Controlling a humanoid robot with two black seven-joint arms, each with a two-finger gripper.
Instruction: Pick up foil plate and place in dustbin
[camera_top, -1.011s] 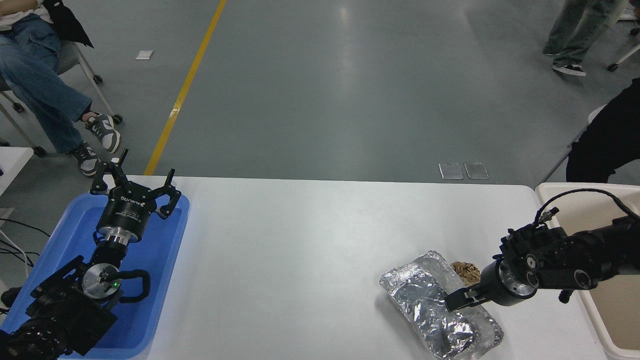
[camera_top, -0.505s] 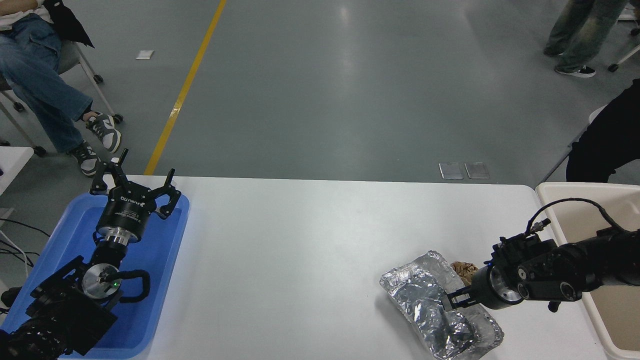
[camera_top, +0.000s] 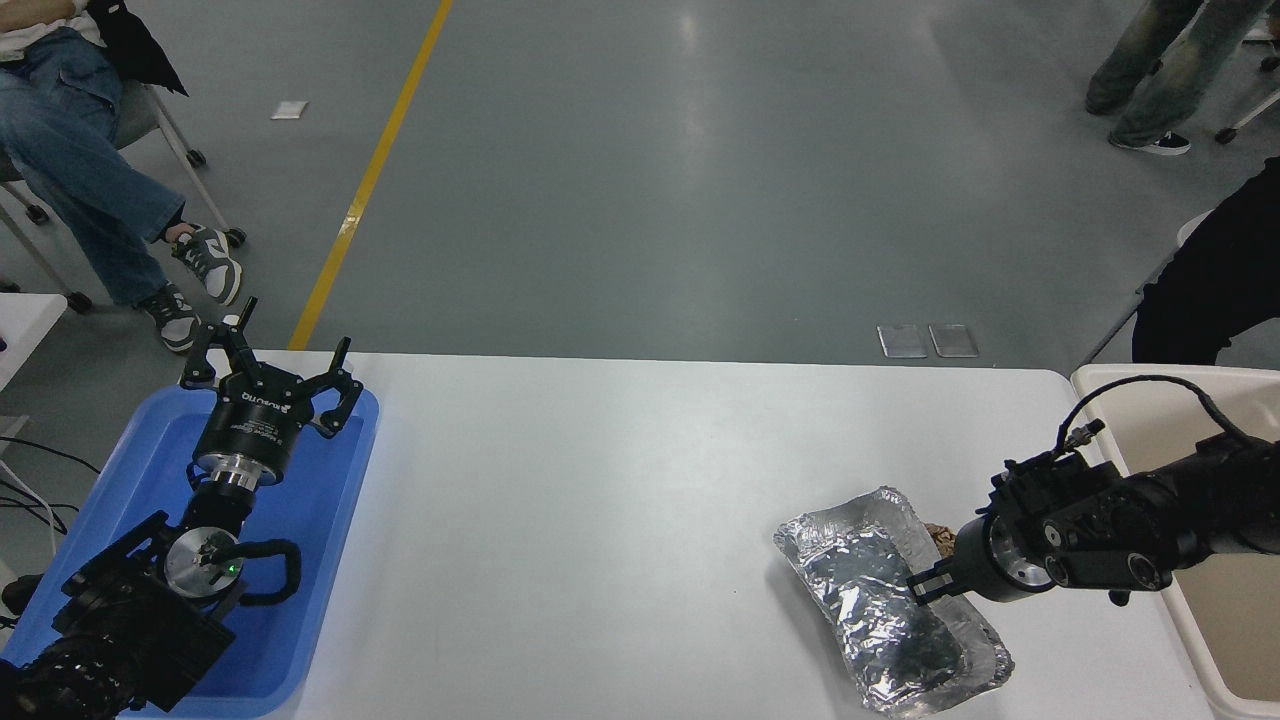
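Observation:
The foil plate (camera_top: 880, 600) is a crinkled silver tray at the table's front right, its long side slanting toward the front edge. My right gripper (camera_top: 928, 582) comes in from the right and is shut on the plate's right rim. The plate's far end looks tilted slightly off the table. The dustbin (camera_top: 1110, 385) is a beige bin just off the table's right end, partly hidden by my right arm. My left gripper (camera_top: 270, 372) is parked open over the blue tray at the lower left.
A blue tray (camera_top: 330, 520) lies at the table's left end. A brown paper ball (camera_top: 940, 535) peeks out behind the plate's far rim. A person in dark clothes (camera_top: 1215, 285) stands behind the dustbin. A seated person's legs (camera_top: 90, 190) are at the far left.
My right gripper dipped onto the plate's rim and closed on it. The plate has since shifted right and away, now covering most of the paper ball. The left arm has not moved.

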